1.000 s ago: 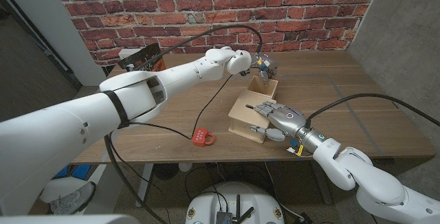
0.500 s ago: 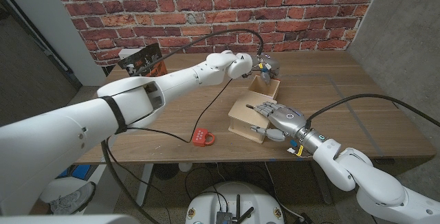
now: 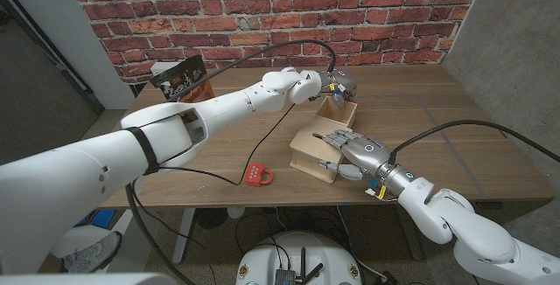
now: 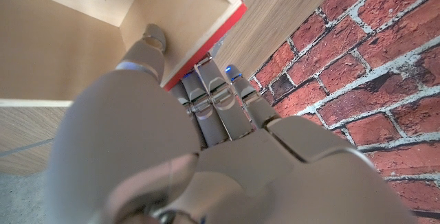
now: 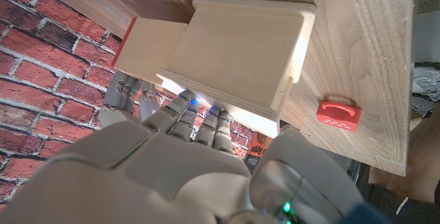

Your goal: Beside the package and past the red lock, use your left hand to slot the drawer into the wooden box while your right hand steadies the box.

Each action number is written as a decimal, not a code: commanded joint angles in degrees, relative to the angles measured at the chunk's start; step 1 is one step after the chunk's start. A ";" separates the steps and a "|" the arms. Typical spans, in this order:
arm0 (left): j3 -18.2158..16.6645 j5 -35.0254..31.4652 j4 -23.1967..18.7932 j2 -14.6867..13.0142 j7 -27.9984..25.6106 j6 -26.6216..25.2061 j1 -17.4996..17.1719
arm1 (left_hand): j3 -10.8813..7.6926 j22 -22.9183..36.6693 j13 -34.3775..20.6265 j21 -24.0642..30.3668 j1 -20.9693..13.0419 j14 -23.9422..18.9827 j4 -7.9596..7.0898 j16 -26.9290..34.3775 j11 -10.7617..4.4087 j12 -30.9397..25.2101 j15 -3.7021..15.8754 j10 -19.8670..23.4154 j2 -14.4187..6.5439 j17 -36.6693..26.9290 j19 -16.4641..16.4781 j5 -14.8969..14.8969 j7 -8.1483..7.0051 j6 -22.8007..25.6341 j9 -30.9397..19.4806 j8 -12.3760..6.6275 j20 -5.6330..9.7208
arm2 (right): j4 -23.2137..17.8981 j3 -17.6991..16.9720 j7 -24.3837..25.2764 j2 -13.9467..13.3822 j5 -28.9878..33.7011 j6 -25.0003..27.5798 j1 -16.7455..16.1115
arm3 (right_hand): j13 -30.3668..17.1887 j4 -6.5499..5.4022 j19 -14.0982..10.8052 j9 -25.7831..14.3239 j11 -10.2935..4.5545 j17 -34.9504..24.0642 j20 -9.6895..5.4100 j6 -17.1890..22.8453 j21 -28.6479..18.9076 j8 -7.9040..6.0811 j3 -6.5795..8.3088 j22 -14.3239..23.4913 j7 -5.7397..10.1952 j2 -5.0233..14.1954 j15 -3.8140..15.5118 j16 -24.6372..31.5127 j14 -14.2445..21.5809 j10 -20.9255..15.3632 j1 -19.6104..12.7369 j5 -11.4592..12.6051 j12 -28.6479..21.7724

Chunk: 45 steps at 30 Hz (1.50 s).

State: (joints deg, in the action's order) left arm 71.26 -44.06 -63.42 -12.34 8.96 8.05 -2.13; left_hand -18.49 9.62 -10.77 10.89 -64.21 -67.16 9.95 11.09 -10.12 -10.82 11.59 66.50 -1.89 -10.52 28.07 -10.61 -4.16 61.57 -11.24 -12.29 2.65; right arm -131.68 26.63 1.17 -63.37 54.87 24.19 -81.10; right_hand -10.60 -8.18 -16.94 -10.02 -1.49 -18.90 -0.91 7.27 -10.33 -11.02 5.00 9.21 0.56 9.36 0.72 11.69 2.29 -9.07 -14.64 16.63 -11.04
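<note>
Drawer (image 3: 337,110) sits partly inside the box (image 3: 317,149), its far end sticking out toward the brick wall (image 3: 262,5), near the middle of the table (image 3: 455,136). Your left hand (image 3: 335,85) is at that far end. In the left wrist view the hand (image 4: 206,148) has its fingers (image 4: 220,97) curled close together over the drawer's red-edged front (image 4: 206,45), with the thumb (image 4: 148,49) reaching over the rim into the drawer (image 4: 165,11); it grips the front wall between thumb and fingers.

Your right hand (image 3: 354,151) lies on top of the box at its near right corner, fingers spread a little and laid along the lid, thumb down the near face. In the right wrist view the hand (image 5: 185,155) shows its fingers (image 5: 182,117) pressed against the box (image 5: 234,52), holding it, and the drawer (image 5: 151,42) comes out of the box's far side with its red front (image 5: 125,42) toward the wall.

Lock (image 3: 258,175), red, rests on the table near the front edge, well to the left of the box and apart from it; you see it too in the right wrist view (image 5: 338,112). Package (image 3: 179,77), dark with orange, stands at the table's far left corner by the wall, well apart from the box, with your left arm (image 3: 175,128) passing in front of it. A black cable (image 3: 262,141) hangs from that arm and trails over the table behind and to the left of the lock.
</note>
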 commanded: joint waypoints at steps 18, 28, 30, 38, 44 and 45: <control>0.95 0.47 9.69 3.62 -4.73 3.50 2.47 | -0.30 0.03 -0.26 -0.18 -3.80 -1.71 -0.24 0.35 -1.43 -0.23 2.44 1.37 -4.06 -0.09 0.11 -0.37 -0.82 1.75 -0.01 -0.81 8.83 | 0.63 0.15 -0.16 0.24 -0.78 -0.72 1.28 | -0.24 -0.09 -0.55 -0.31 0.54 0.02 -0.05 0.55 -0.39 -0.35 0.40 0.32 0.11 0.23 0.16 0.20 0.48 -0.37 0.57 -0.08 -0.29; 1.35 1.63 10.17 3.88 -4.20 3.87 2.89 | -0.28 0.03 -0.27 -0.19 -3.80 -1.71 -0.24 0.34 -1.43 -0.27 2.44 1.46 -4.06 -0.09 0.10 -0.37 -0.93 1.78 0.00 -0.81 8.84 | 1.02 0.52 -0.67 0.69 -0.99 -0.82 2.08 | -0.24 -0.09 -0.55 -0.31 0.54 0.02 -0.05 0.55 -0.39 -0.35 0.40 0.32 0.11 0.23 0.16 0.20 0.48 -0.37 0.57 -0.08 -0.29; 1.42 1.73 10.28 3.93 -4.37 3.90 2.92 | -0.27 0.03 -0.26 -0.19 -3.80 -1.70 -0.23 0.34 -1.43 -0.26 2.44 1.44 -4.03 -0.09 0.10 -0.36 -1.03 1.78 0.00 -0.81 8.84 | 1.04 0.54 -0.71 0.72 -1.03 -0.77 2.13 | -0.24 -0.09 -0.55 -0.31 0.54 0.02 -0.05 0.55 -0.39 -0.35 0.40 0.32 0.11 0.23 0.16 0.20 0.48 -0.37 0.57 -0.08 -0.29; 1.90 2.30 11.90 5.06 -4.92 4.31 3.31 | -0.26 0.03 -0.27 -0.19 -3.79 -1.72 -0.24 0.34 -1.42 -0.28 2.44 1.52 -4.05 -0.09 0.09 -0.37 -1.03 1.79 0.00 -0.82 8.85 | 1.15 0.42 -0.55 0.41 -1.34 -0.96 2.20 | -0.24 -0.09 -0.55 -0.31 0.54 0.02 -0.05 0.55 -0.39 -0.35 0.40 0.32 0.11 0.23 0.16 0.20 0.48 -0.37 0.57 -0.08 -0.29; 2.37 2.73 12.70 5.45 -4.51 5.10 3.77 | -0.28 0.03 -0.26 -0.19 -3.81 -1.72 -0.24 0.34 -1.45 -0.25 2.44 1.45 -4.08 -0.09 0.09 -0.37 -0.98 1.77 0.01 -0.80 8.85 | 1.18 0.21 -0.15 -0.19 -1.30 -1.19 2.03 | -0.24 -0.09 -0.55 -0.31 0.54 0.02 -0.05 0.55 -0.39 -0.35 0.40 0.32 0.11 0.23 0.16 0.20 0.48 -0.37 0.57 -0.08 -0.29; 2.43 2.74 12.73 5.44 -4.59 5.19 3.80 | -0.28 0.03 -0.26 -0.19 -3.81 -1.72 -0.24 0.34 -1.45 -0.25 2.44 1.46 -4.08 -0.09 0.09 -0.37 -0.99 1.77 0.01 -0.80 8.85 | 1.20 0.19 -0.03 -0.30 -1.22 -1.28 2.03 | -0.24 -0.09 -0.55 -0.31 0.54 0.02 -0.05 0.55 -0.39 -0.35 0.40 0.32 0.11 0.23 0.16 0.20 0.48 -0.37 0.57 -0.08 -0.29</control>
State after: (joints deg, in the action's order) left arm 72.97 -42.01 -52.14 -7.69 4.45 12.34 1.03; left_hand -18.49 9.62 -10.81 10.89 -64.33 -67.66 9.94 10.97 -10.13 -10.82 12.09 66.51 -1.77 -10.50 28.07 -10.63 -4.07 61.48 -11.03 -12.38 2.65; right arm -130.61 26.99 0.74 -62.94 53.69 23.32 -79.08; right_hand -10.56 -8.18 -16.95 -9.99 -1.51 -18.90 -0.93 7.24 -10.48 -11.02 5.00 9.17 0.70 9.36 0.73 11.69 2.29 -9.10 -14.64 16.63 -11.02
